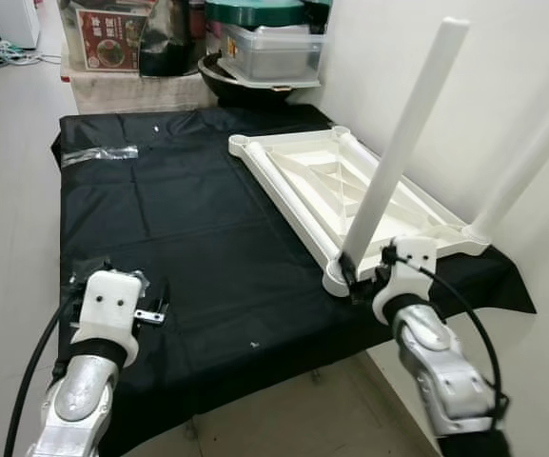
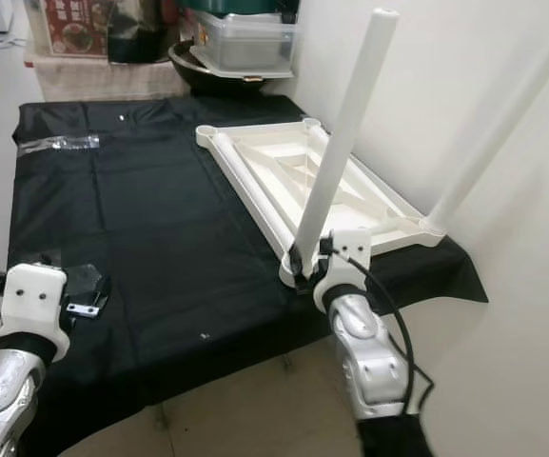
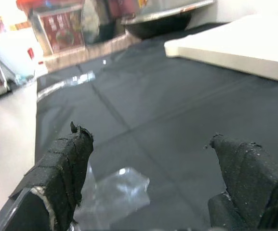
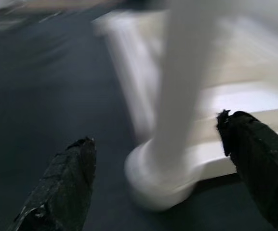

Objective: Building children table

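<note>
Upturned white plastic children's table top (image 1: 331,181) lies at centre right of the frame on the black cloth (image 1: 188,228); one round white leg (image 1: 398,143) stands in its near corner socket; my right gripper (image 4: 158,178) spreads wide around that leg's base; my left gripper (image 3: 148,192) gapes empty at lower left.

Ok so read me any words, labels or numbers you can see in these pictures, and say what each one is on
No text can be read.
Red box beyond the black cloth: it bears a printed picture and light lettering, too small and blurred to read.
White table top, its legs, and the containers behind: no lettering that I can make out.
</note>
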{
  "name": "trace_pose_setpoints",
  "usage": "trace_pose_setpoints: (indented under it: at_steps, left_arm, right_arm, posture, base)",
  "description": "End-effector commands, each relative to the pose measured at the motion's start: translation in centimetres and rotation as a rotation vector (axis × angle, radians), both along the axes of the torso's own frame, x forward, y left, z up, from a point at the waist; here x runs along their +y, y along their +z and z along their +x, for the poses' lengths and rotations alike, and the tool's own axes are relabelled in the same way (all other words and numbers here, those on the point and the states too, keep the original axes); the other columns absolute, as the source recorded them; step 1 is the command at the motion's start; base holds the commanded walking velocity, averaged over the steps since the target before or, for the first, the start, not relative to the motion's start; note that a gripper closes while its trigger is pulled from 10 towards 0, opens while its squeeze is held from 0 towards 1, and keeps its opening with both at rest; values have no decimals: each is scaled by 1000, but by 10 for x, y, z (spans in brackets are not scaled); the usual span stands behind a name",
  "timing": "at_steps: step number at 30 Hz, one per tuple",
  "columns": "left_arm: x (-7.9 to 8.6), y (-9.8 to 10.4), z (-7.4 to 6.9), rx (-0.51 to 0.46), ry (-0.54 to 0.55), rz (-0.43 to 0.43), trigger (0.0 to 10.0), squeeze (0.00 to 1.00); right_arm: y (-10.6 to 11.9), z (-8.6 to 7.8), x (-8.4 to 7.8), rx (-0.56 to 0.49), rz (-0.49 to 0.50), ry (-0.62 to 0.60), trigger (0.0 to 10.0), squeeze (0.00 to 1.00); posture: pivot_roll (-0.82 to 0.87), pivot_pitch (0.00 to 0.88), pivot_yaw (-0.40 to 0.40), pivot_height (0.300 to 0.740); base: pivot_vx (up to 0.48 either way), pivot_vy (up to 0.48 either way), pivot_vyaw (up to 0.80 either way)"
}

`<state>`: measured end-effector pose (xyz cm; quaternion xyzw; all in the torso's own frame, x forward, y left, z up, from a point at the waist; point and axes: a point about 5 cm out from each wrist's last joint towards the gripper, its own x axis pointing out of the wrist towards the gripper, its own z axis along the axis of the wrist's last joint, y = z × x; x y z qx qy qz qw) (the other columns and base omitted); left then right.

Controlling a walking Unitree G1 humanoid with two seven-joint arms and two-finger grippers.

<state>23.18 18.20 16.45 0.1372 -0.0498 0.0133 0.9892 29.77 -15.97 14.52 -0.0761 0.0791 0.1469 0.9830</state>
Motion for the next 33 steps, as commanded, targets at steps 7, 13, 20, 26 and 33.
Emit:
trace_pose_setpoints:
  at_steps: [7,13,20,26,33]
  left_arm:
    - [-3,0,-1,-11,12,51,10000,0]
    - [-4,-4,3,-6,27,93,10000,0]
    - [-2,-17,2,41,59,107,10000,0]
    - [0,-20,3,61,65,85,10000,0]
    - [0,-22,3,76,56,87,10000,0]
  right_arm:
    - [15,-17,29,-8,101,316,10000,0]
    - [29,14,57,-118,112,281,10000,0]
    - [27,60,12,-83,-16,-184,10000,0]
    - [26,62,-40,-51,-19,-459,10000,0]
    - [17,52,-59,-48,-60,-473,10000,0]
  posture:
    - [56,0,-107,740]
    - [88,0,-114,740]
    - [100,0,-121,740]
    - [95,0,-115,740]
    - [81,0,-94,740]
  base:
    - [0,0,0]
    - [0,0,0]
    - [0,0,0]
    - [0,0,0]
    - [0,0,0]
